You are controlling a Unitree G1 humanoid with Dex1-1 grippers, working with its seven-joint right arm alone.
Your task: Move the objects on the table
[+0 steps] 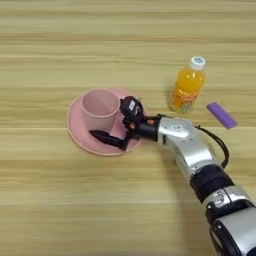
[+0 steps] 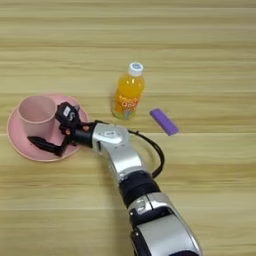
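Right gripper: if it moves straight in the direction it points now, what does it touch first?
Probably the pink cup. The right gripper points left over the pink plate, fingers spread, and the cup stands just ahead, close to the upper finger. Depth is unclear.

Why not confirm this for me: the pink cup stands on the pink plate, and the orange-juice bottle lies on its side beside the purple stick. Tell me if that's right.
One thing is wrong: the orange-juice bottle stands upright, white cap on top, as the left eye view shows. The rest holds: the pink cup stands on the pink plate, and the bottle is beside the purple stick.
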